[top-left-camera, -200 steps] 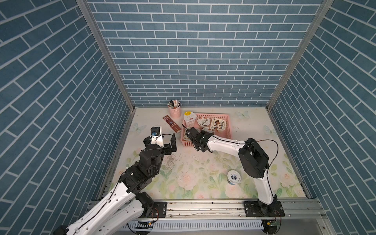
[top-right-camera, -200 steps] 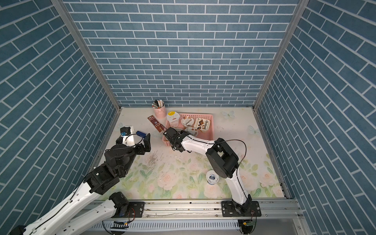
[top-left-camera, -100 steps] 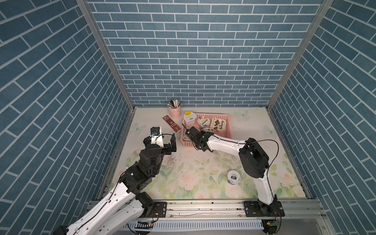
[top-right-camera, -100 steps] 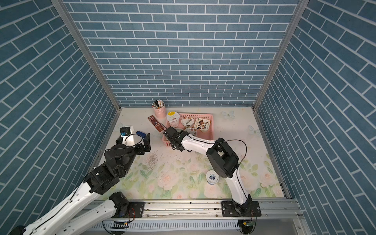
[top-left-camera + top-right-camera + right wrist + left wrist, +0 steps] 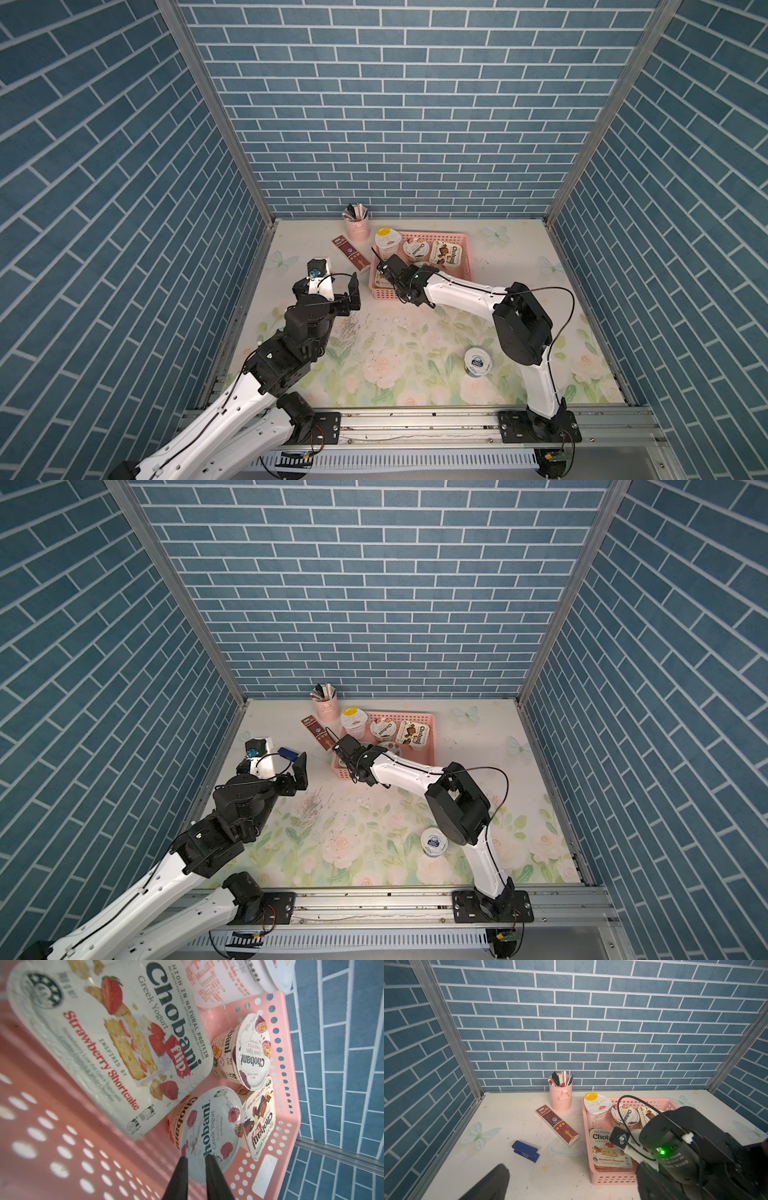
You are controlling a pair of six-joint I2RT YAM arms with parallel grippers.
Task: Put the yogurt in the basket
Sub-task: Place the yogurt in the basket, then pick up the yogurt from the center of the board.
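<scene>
Counted five foil-lidded yogurt cups inside the shallow pink perforated plastic basket:
- tall white yellow-topped cup
- round passionfruit Chobani cup
- squarish brownie Chobani Flip
- squarish strawberry-shortcake Chobani Flip
- round raspberry Chobani cup

Found the sixth, a small blue-white cup, outside on the floral worktop, near the right arm's lower link. Judged the task nearly done, one pick left.

Noted the right arm stretched low into the basket, right gripper narrowly parted just over the raspberry lid, pinching nothing evident. Noted the left arm poised short of the basket, left gripper spread wide, empty.

Pen holder stands by bar (clip nearby).
</scene>
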